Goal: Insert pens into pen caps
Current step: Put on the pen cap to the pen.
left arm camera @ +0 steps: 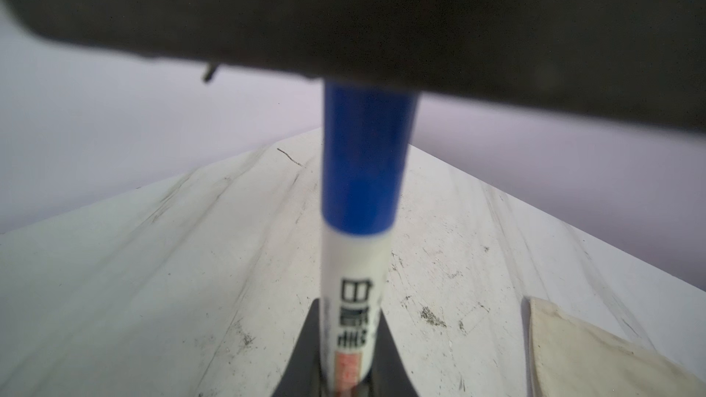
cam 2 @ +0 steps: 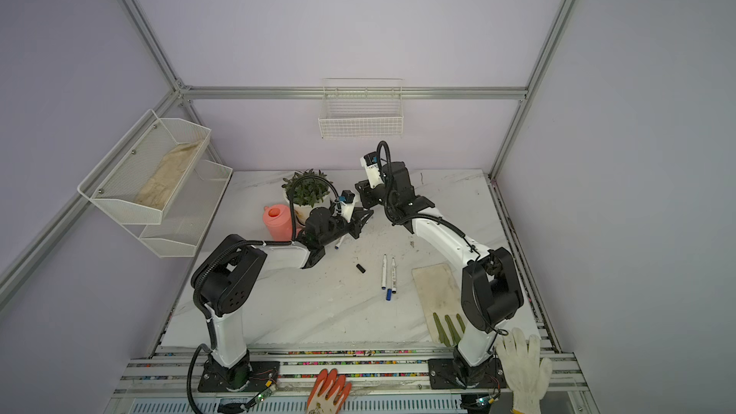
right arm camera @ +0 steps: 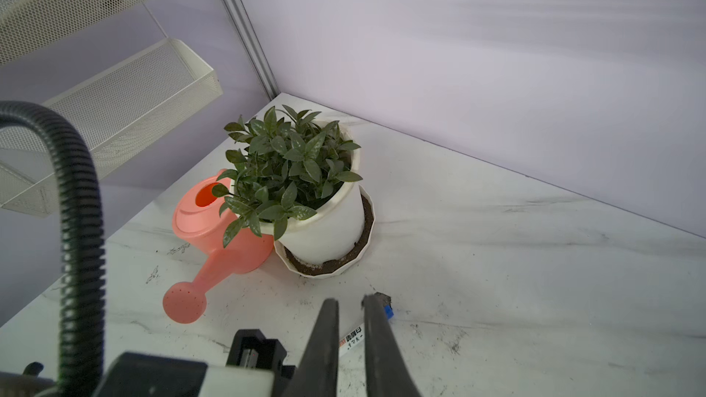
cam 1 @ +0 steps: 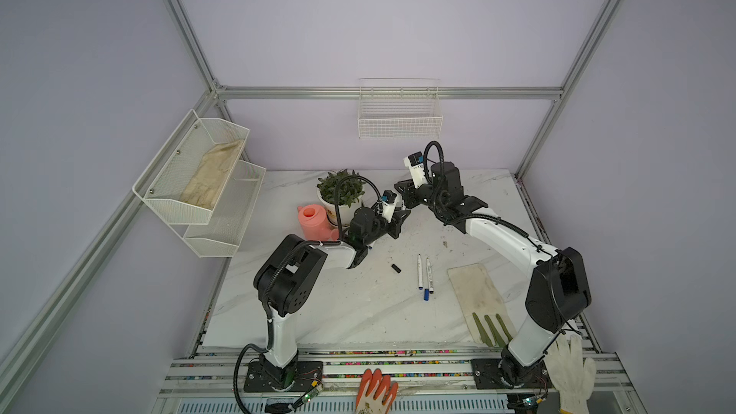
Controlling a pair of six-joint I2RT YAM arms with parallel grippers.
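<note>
While the left gripper (left arm camera: pixel 349 337) is clamped on the lower barrel of a slim white-barrelled marker pen with a printed label (left arm camera: pixel 353 269), the pen is carried clear of the white marble-patterned table (cam 1: pixel 318 312). It hangs over the table's rear half, roughly midway between the side edges. A short blue cylindrical plastic cap (left arm camera: pixel 363 158) sits on the pen's forward end, and its far tip is hidden behind the right gripper (right arm camera: pixel 353 303). That gripper's jaws stand nearly together. Whether they pinch the cap or only bear against it cannot be told.

Handling, as judged: pen and cap are light, rigid, smooth plastic. Both are round, so liable to roll or swivel in a pinch. The barrel is best taken mid-length, across its width, leaving the nib end free. The cap is best taken by its closed end, in line with the barrel. Seating calls for a straight axial push; any tilt could jam the cap or pop it loose.

Outstanding: two more white pens (cam 1: pixel 419 270) lie side by side right of centre. A loose black cap (cam 1: pixel 395 268) lies just to their left, and a loose blue cap (cam 1: pixel 426 294) at their near ends.
</note>
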